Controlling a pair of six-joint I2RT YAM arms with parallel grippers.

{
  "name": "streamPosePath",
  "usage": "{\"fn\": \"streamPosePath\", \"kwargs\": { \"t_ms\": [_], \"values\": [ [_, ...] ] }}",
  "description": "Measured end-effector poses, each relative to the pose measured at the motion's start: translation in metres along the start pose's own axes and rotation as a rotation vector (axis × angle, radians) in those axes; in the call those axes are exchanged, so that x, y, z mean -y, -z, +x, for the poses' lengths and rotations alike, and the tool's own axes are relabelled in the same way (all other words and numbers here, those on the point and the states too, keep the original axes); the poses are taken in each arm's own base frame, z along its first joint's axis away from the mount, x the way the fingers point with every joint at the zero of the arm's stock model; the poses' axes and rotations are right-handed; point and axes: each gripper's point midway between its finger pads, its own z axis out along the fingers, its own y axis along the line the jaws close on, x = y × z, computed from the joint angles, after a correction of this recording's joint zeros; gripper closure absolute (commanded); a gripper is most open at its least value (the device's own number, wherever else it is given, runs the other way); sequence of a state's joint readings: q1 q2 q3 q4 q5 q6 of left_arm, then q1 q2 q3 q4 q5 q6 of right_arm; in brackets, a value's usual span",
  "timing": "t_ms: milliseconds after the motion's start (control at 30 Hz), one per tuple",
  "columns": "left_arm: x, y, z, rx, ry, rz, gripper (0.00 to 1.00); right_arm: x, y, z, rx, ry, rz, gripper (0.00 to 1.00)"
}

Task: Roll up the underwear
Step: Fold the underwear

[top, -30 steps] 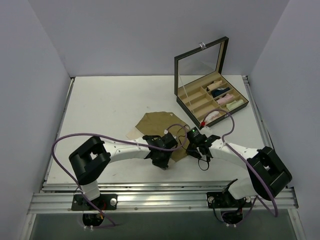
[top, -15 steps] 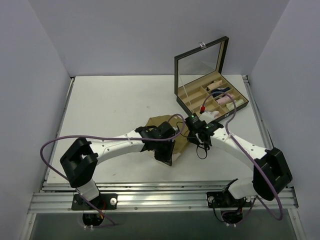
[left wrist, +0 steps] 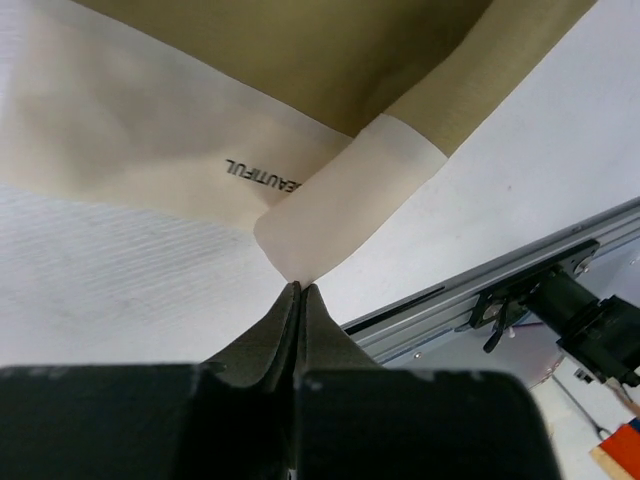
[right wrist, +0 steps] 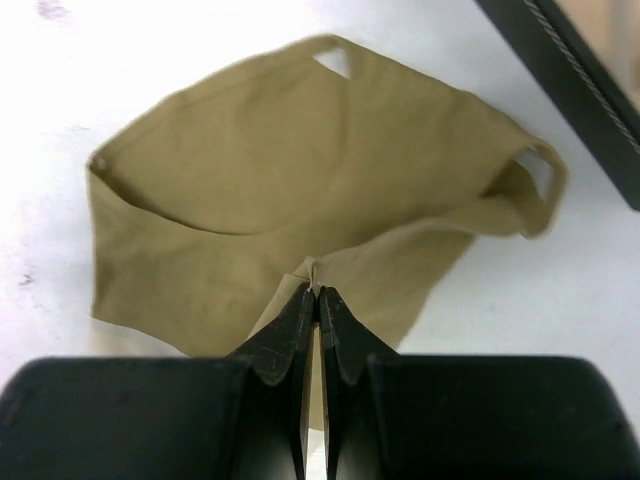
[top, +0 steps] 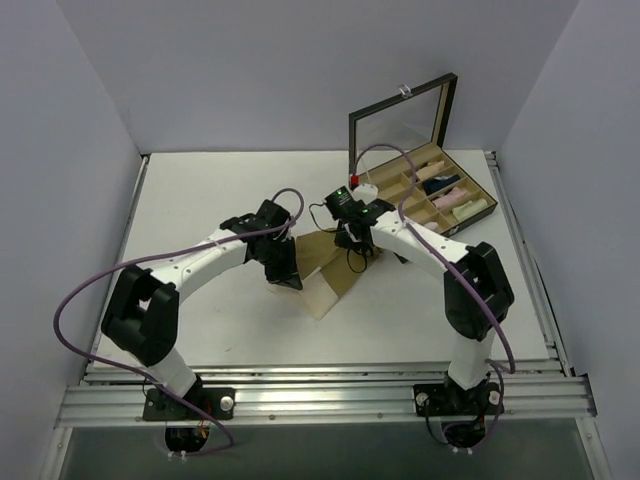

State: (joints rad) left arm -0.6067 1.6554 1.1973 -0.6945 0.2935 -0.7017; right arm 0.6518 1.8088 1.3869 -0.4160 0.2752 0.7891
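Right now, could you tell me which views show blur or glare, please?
Left wrist view: the print on the tan underwear is crisp, the left tool soft where its body nears the lens. Right wrist view: the underwear's edges look slightly smeared. Top external view: even light; the glass lid shows a pale reflection, no harsh glare.

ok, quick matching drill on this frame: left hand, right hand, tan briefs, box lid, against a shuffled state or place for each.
Column one:
1. left hand
2. right hand
3. tan briefs
4. box lid

Column two:
A. standing open, far right of the table
B. shut on the pale waistband
C. pinched by both hands, mid-table
D. shut on a tan edge of the cloth

Pairs: 1-B, 2-D, 3-C, 4-A
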Motion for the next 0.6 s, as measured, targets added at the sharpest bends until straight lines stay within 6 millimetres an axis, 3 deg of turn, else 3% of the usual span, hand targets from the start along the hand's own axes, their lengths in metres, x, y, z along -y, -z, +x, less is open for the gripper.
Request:
{"fn": "streamPosePath", "kwargs": {
  "t_ms": [300, 600],
  "values": [
    [-0.033, 0.008, -0.019, 0.002, 0.109, -0.040, 0.98, -0.057, -0.021, -0.017, -0.017, 0.089, -0.043, 1.00],
    [-0.064, 0.001, -0.028, -0.019, 0.196, -0.102, 0.97, -0.088, -0.049, -0.016, -0.074, 0.172, -0.074, 1.00]
  ]
}}
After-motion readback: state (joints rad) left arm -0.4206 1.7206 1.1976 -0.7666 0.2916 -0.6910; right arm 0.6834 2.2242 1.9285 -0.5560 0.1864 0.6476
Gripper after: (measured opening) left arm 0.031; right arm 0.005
